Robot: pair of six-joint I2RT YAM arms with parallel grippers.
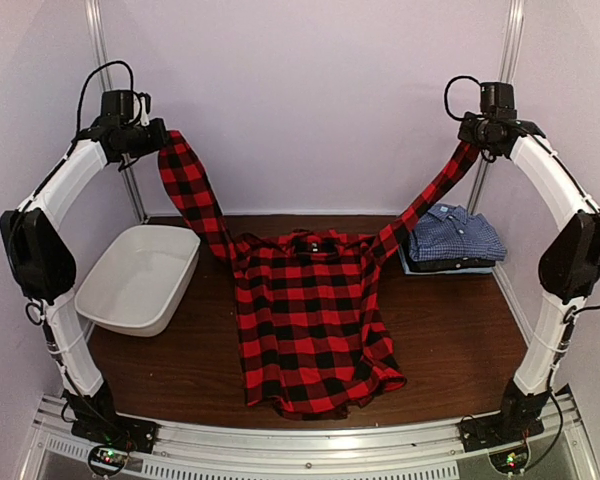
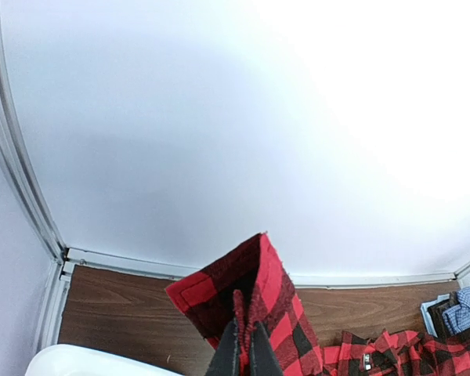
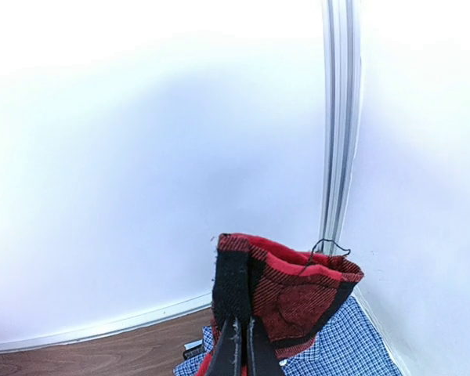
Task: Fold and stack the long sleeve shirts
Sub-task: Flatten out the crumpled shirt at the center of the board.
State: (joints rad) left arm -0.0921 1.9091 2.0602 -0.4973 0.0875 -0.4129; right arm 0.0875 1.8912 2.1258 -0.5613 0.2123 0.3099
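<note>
Top external view alone takes in the whole wooden table (image 1: 450, 330). Across its middle lies the red-and-black plaid shirt (image 1: 310, 320), body flat on the wood, collar toward the far wall and hem toward the arm bases. Both sleeves are lifted clear and stretched up and outward in a wide V. The white tub (image 1: 140, 275) sits just beside the shirt's body on the left. The blue-and-white check shirt (image 1: 455, 235) lies folded at the far right on a dark folded garment (image 1: 450, 265), under the raised right sleeve. The left gripper (image 1: 160, 142) has the left sleeve's end high near the back-left post. The right gripper (image 1: 472, 145) has the other sleeve's end about as high on the right.

From above, the gap between the fingers cannot be made out; the wrist views show it. In the left wrist view the fingers (image 2: 225, 356) are pressed almost together, with the left cuff (image 2: 235, 294) pinched between them and standing up past the tips. In the right wrist view the fingers (image 3: 225, 352) are closed the same way on the right cuff (image 3: 298, 290), which is doubled over above them, with blue check cloth directly beneath.
</note>
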